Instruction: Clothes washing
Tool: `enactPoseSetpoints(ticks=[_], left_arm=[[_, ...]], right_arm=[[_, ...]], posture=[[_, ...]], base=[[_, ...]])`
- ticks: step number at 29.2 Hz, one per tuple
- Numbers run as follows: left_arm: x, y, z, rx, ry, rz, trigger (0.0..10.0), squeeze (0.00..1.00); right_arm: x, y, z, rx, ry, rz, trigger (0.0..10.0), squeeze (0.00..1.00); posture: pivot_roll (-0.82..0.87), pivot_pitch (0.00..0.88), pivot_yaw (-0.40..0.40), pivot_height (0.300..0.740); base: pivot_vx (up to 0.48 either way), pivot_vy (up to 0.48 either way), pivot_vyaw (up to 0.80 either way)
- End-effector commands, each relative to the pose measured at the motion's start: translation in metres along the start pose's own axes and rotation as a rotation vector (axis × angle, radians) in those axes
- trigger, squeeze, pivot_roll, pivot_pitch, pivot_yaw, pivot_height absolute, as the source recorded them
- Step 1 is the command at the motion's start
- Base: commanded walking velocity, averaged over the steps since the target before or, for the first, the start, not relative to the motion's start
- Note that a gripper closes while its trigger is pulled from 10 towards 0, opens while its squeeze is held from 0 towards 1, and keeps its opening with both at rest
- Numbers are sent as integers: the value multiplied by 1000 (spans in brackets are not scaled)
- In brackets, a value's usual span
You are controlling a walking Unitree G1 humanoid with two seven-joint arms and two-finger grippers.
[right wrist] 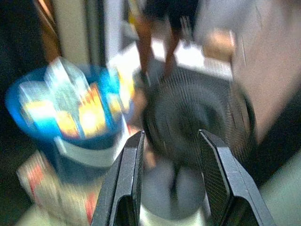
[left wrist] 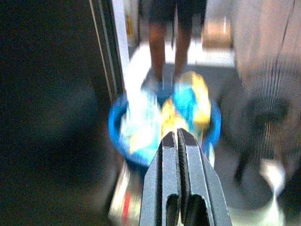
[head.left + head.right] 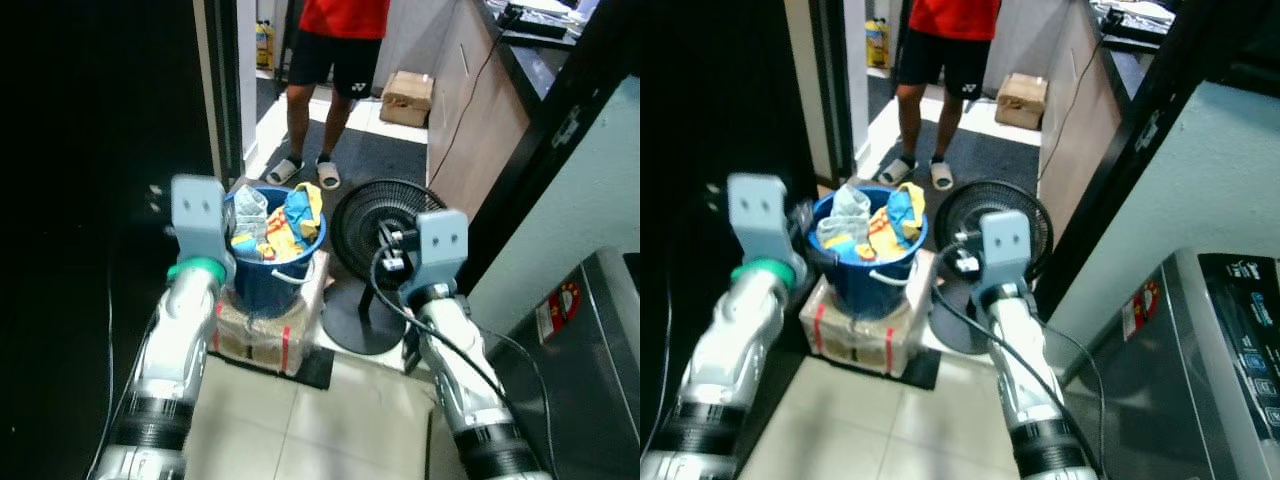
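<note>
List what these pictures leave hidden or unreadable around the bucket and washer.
- Bucket: its depth, covered by piled clothes.
- Box under it: label, too small.
- Washer: cut by the edge; lid unseen.
- Both wrist views: motion-blurred.
- Person: cut off above the chest.

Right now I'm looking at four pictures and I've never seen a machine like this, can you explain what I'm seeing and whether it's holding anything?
This is a walking humanoid robot with two silver arms. The two wide pictures come from cameras in its head, looking down; the two blurry ones come from cameras on its wrists.

Ahead, a blue bucket full of colourful clothes sits on a taped cardboard box on the tiled floor. Beside it stands a black floor fan. A washing machine is at the robot's right, and a person stands in the doorway beyond.

The left gripper is shut, the right gripper is open. Both are raised, the left toward the bucket and the right toward the fan, holding nothing.
</note>
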State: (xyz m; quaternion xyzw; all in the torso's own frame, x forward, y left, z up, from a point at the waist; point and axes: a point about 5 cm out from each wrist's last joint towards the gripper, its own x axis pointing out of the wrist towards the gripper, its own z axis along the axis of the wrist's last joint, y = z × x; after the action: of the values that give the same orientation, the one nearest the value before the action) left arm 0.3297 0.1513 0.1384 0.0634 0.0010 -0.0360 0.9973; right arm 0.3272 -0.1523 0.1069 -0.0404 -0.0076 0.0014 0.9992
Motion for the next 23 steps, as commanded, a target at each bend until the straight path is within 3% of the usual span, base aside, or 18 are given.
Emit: enactPoseSetpoints(ticks=[1,5,8,17,23], left_arm=[[-2,-7,-7,26,13,-48,10000,0],[-12,-14,-41,65,124,-95,10000,0],[-15,-21,-52,71,158,-127,10000,0],[-19,-31,-67,90,198,-181,10000,0],[-17,-32,-72,103,199,-194,10000,0]], right_arm=[[-6,-3,-15,-8,44,-19,10000,0],[-26,-1,-53,-10,177,-33,10000,0],[-38,3,-71,18,252,-36,10000,0],[-50,12,-92,52,322,-42,10000,0],[-52,14,-95,42,312,-43,10000,0]], posture=[[77,0,15,740],[52,0,42,740],[42,0,51,740],[19,0,74,740],[12,0,74,740]], base=[[0,0,0],[0,0,0],[0,0,0],[0,0,0],[0,0,0]])
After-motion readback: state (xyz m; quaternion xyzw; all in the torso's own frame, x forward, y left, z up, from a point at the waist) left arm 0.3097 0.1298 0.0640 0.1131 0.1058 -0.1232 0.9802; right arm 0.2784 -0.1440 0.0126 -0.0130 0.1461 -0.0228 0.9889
